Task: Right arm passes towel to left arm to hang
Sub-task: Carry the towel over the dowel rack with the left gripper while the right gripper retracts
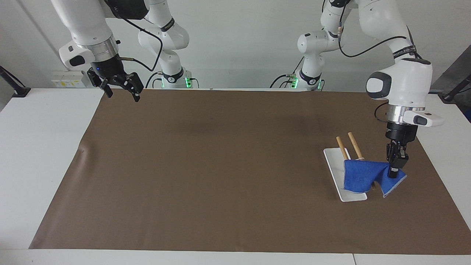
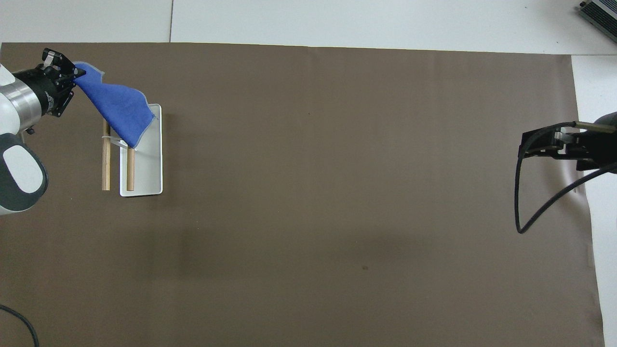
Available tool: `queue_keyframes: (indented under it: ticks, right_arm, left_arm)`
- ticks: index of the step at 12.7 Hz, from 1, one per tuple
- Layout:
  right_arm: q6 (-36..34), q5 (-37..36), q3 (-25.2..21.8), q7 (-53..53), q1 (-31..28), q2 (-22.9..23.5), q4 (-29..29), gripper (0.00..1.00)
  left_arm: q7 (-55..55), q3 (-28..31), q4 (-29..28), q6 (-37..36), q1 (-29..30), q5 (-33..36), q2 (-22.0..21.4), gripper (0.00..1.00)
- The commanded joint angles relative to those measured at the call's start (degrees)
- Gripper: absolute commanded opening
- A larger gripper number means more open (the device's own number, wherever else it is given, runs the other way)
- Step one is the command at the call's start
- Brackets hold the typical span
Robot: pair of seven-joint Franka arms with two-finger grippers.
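The royal-blue towel (image 1: 362, 177) lies draped over the two wooden rods (image 1: 353, 144) of the rack, at the rods' end farther from the robots. One corner stays pinched in my left gripper (image 1: 393, 173), which is shut on it well above the mat, beside the rack, toward the left arm's end of the table. The rack's white base (image 1: 334, 165) stands on the mat. In the overhead view the towel (image 2: 118, 108) stretches from the left gripper (image 2: 72, 79) across the rods (image 2: 105, 164) onto the base (image 2: 147, 166). My right gripper (image 1: 122, 94) is open and empty, raised over the mat's corner near its own base.
A brown mat (image 1: 220, 165) covers most of the white table (image 1: 40, 147). A black cable (image 2: 525, 212) loops down from the right gripper (image 2: 535, 144). A grey device (image 2: 600, 17) sits at the table corner farthest from the robots, at the right arm's end.
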Motion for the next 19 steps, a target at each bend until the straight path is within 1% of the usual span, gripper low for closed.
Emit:
queue_keyframes:
  ticks: [1,3,7,12,13,14,15,16,17,18,19]
  right_arm:
    - [-0.91,1.22,0.31,-1.04,-0.90,-0.12,0.56,1.00]
    - [-2.50,1.67,0.22,-1.13,-1.77,0.06,1.19,1.00]
    - [-3.64,4.03,0.22,-1.83,-4.93,-0.03,2.33,1.00]
    - [-2.95,3.69,0.22,-1.74,-5.03,-0.82,0.58,1.00]
    - [-2.77,1.86,0.22,-3.57,-4.77,-0.99,0.31,1.00]
    - [-2.51,-0.24,0.30,-5.76,-4.50,-0.99,0.31,1.00]
    - [-1.89,-0.35,0.30,-5.70,-4.50,-0.99,0.13,1.00]
    - [-2.06,-0.44,0.30,-5.70,-4.41,-1.08,0.13,1.00]
    - [-2.06,-0.35,0.30,-5.70,-4.41,-1.08,0.13,1.00]
    - [-2.06,-0.27,0.39,-5.70,-4.59,-1.08,0.13,1.00]
    - [-2.06,-0.27,0.39,-5.61,-4.50,-1.08,0.13,1.00]
  left_arm:
    - [1.77,0.26,-0.04,-1.26,0.26,-0.83,0.06,0.00]
    - [1.59,0.79,-0.48,-3.55,0.44,-0.83,-0.20,0.00]
    - [1.59,2.20,-4.78,-7.59,0.61,-0.83,-2.83,0.00]
    - [1.68,3.16,-4.70,-16.81,0.61,-0.74,-4.15,0.00]
    - [1.68,3.25,-4.70,-18.48,0.61,-0.66,-4.42,0.02]
    - [1.77,3.25,-4.70,-19.37,0.61,-0.57,-4.59,0.14]
    - [2.12,3.34,-4.79,-19.99,0.61,-0.57,-4.77,0.34]
    - [2.38,3.34,-5.05,-20.86,0.70,-0.57,-5.03,0.45]
    - [2.47,3.86,-5.92,-20.96,0.70,-0.39,-5.38,0.53]
    - [2.82,4.56,-6.89,-20.96,0.70,-0.30,-5.91,0.56]
    - [3.52,4.66,-7.59,-20.96,0.79,-0.30,-6.18,0.56]
